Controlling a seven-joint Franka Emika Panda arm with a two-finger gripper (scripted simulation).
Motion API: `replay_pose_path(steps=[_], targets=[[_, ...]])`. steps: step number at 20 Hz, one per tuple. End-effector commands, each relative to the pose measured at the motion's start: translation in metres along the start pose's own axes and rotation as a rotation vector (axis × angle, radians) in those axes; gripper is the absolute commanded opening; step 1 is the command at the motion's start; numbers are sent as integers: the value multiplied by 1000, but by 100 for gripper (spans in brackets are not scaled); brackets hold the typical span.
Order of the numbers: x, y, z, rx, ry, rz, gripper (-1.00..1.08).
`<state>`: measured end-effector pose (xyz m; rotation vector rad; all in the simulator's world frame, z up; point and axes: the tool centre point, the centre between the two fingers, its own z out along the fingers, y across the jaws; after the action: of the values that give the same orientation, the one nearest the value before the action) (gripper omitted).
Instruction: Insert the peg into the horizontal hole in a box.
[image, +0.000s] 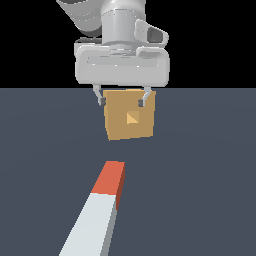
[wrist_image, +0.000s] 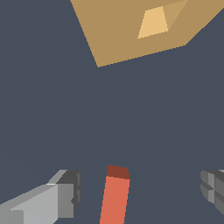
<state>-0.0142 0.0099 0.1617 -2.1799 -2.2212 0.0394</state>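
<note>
The floor (image: 40, 150) is one flat slate-grey sheet running back to a straight far edge, with plain black above it. Only two loose things sit on it: the box (image: 120, 127) and the peg (image: 97, 215).

The box is a tan cube resting far back in the exterior view, turned a little so one lower corner points slightly toward the exterior view's left. The hole (image: 132, 117) is a small square opening in the middle of its near face, lighter inside. In the wrist view the same face shows with the hole (wrist_image: 153, 22) clearly open and nothing in front of it.

The peg lies flat on the floor nearer the camera, well apart from the box. Its red end (image: 111, 177) points toward the box, and its pale grey-white length runs back toward the near edge and out of the picture. A bare strip of floor lies between the red tip and the box face.

The gripper (image: 122, 100) hangs on the arm high over the scene, in front of the top of the box in the exterior view. Its two fingers (image: 100, 95) stand spread wide, holding nothing. In the wrist view the fingers (wrist_image: 65, 194) sit on either side of the red end (wrist_image: 116, 194), apart from it, with open floor on both sides.
</note>
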Motion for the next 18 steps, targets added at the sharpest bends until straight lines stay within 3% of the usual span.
replay_pose_path(steps=[1,5,9,18], targets=[[0,0,0,0,0,0,100],[-8,-1,3,-2,0,6,100],[-32,-4,14,-6,-1,23,100],[-137,-21,61,-26,-4,97,100]])
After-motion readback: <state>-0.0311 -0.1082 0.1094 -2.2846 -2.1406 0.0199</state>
